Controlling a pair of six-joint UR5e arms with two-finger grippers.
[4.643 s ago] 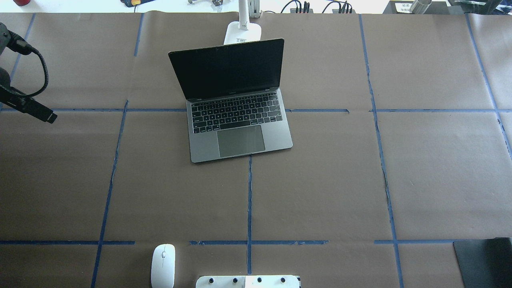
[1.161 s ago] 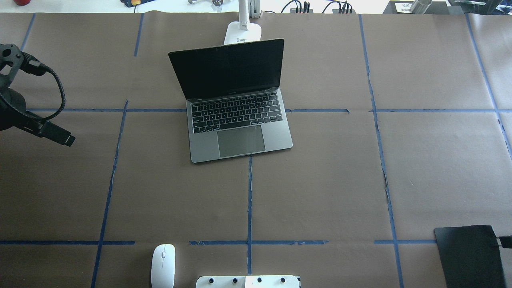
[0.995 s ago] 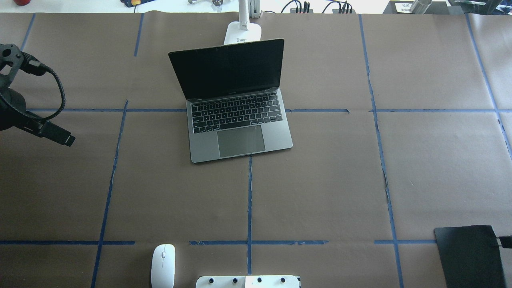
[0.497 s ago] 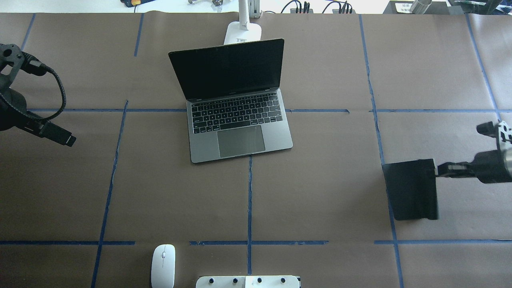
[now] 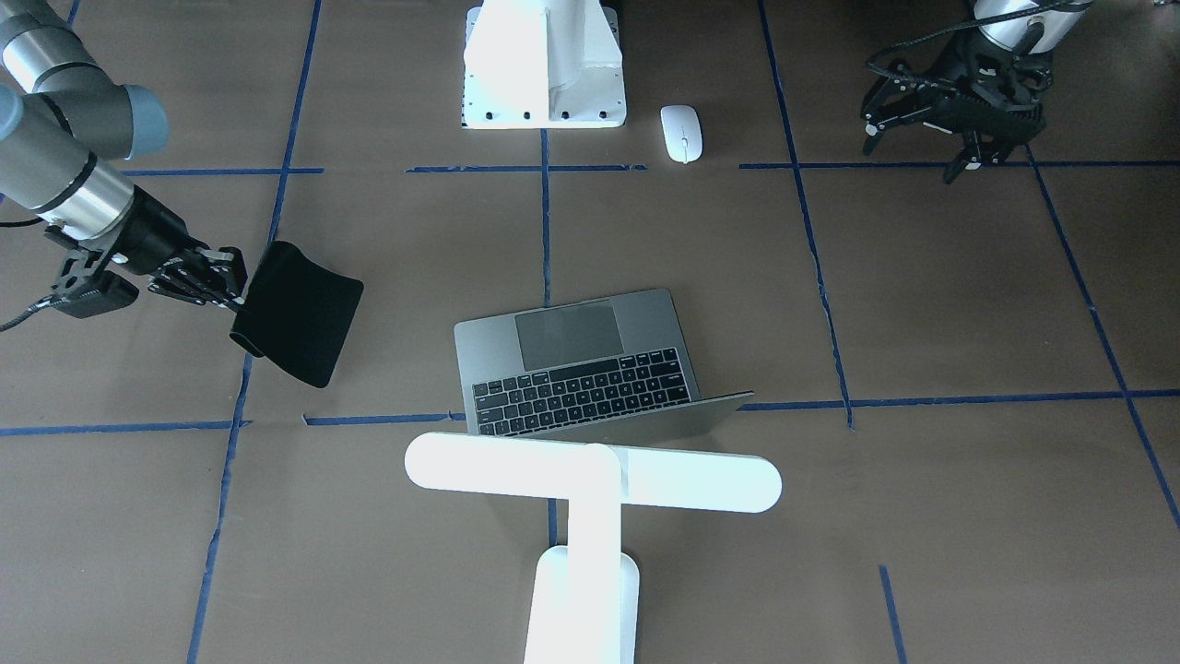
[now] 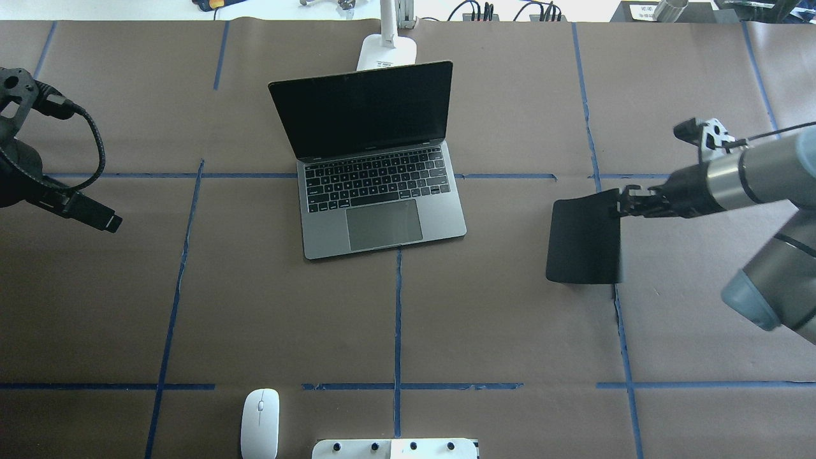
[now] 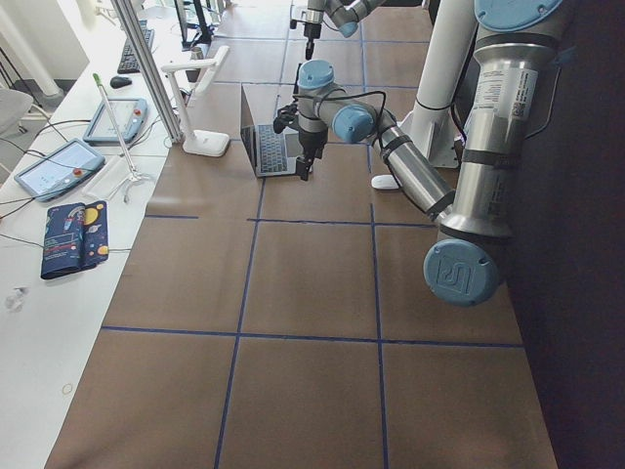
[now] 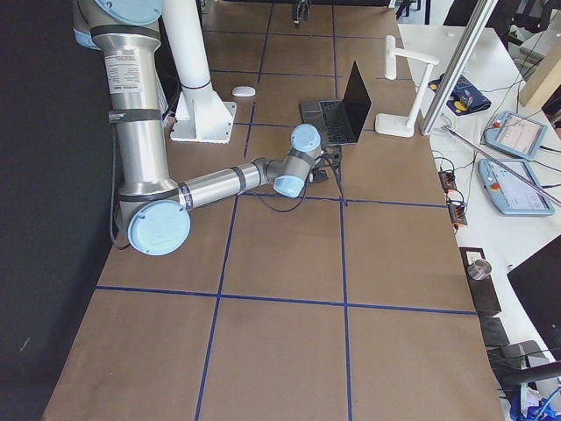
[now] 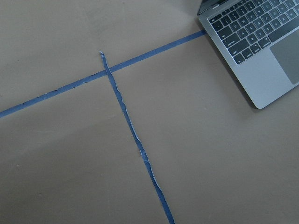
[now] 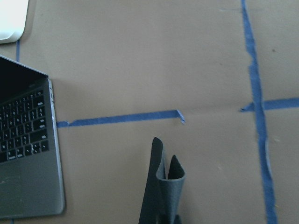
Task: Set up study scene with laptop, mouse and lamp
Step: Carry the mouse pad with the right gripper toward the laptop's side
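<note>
The grey laptop stands open mid-table, screen dark; it also shows in the front view. The white mouse lies near the robot's edge, left of centre. The white T-shaped lamp stands behind the laptop's lid; only its base shows from overhead. My right gripper is shut on the edge of a flat black mat and holds it above the table, right of the laptop. The mat hangs curled in the right wrist view. My left gripper is open and empty, far left of the laptop.
The white boxy robot base block with bolt holes sits at the near edge beside the mouse. Blue tape lines cross the brown paper table. Cables and small items lie along the far edge beyond the lamp.
My right arm has carried the black mat from the near right corner up and leftward, to just right of the laptop. The left arm has moved a short way.
</note>
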